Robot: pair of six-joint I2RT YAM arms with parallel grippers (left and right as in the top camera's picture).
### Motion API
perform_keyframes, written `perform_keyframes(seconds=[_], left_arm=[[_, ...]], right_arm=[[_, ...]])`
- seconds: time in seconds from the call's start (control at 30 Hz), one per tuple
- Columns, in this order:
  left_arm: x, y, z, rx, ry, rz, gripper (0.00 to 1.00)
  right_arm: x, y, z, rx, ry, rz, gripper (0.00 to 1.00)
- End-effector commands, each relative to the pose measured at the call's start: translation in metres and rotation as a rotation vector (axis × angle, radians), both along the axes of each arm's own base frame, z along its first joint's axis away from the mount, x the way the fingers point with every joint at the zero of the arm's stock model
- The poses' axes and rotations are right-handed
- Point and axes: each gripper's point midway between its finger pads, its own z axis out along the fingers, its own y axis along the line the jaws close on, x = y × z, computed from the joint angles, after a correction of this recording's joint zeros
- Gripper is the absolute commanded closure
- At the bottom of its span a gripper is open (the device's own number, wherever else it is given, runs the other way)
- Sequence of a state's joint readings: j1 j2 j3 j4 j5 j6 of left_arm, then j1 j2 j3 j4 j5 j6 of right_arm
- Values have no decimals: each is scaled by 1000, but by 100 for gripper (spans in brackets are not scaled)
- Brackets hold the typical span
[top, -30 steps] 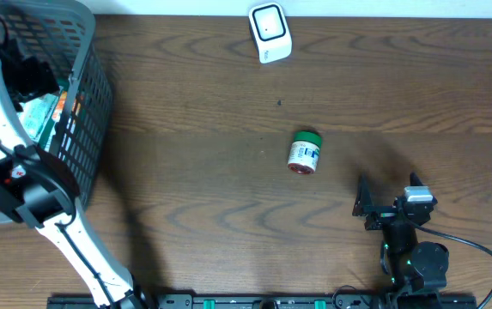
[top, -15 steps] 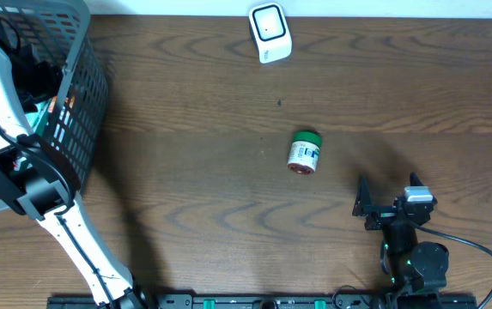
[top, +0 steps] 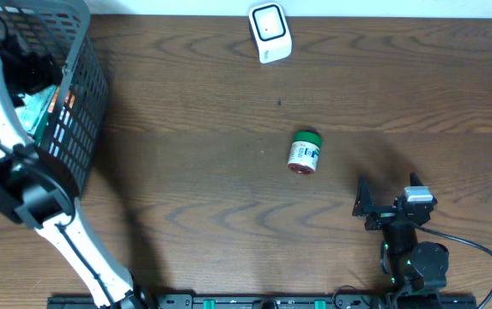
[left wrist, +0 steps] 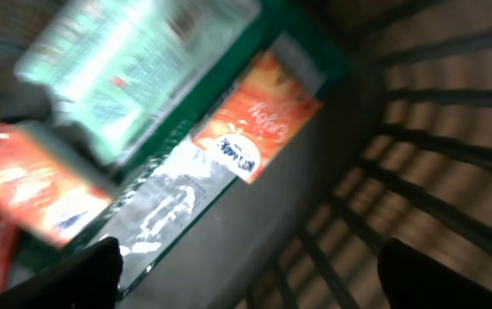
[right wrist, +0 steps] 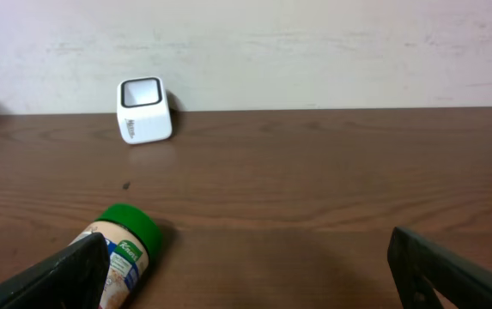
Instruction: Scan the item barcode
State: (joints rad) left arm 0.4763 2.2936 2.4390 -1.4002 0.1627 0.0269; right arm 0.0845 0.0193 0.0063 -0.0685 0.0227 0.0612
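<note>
Green-lidded jar (top: 304, 152) is lying on its side out in the middle of the tabletop (top: 185, 103), and for my money that's the thing whose position matters here. Its long axis runs roughly away from the robot: lid end towards the far edge, where the white scanner (top: 270, 33) sits, and base end towards the near edge, skewed a touch to the left.

The right pincer (top: 387, 190) is parked near the front edge with its fingers spread wide and nothing between them. From there the jar is ahead and off to the left, apart from it and not touching. The right wrist view agrees, with the jar low on the left and the scanner further back on the same side. So the right arm is clearly the closer one. I'd guess a reach forward and left, closing across the jar's round body rather than end to end, is what the grab calls for.

The left pincer (left wrist: 254, 270) is way over on the other side, down inside the grey basket (top: 87, 103). Its fingers also look apart and empty, hanging over a jumble of packets (left wrist: 263, 116). That view is pretty blurry though, so I can't tell whether it's touching any of them. If the item meant is one of those, the left arm is right on top of it. I honestly can't say which from this.
</note>
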Motion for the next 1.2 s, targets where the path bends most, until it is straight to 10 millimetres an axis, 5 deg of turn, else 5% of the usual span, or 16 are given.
perform_keyframes(seconds=[0.0,0.13,0.3,0.83,1.17], left_arm=[[-14,-7,95,64,-204,74,1],[-17,-8,123,71,-283,146,0],[-9,-8,112,48,-271,177,0],[28,-26,-36,-59,26,79,0],[28,-29,-87,-92,125,56,0]], right_arm=[[0,1,-1,12,4,0,1],[0,1,-1,12,4,0,1],[0,1,-1,12,4,0,1],[0,1,-1,12,4,0,1],[0,1,-1,12,4,0,1]])
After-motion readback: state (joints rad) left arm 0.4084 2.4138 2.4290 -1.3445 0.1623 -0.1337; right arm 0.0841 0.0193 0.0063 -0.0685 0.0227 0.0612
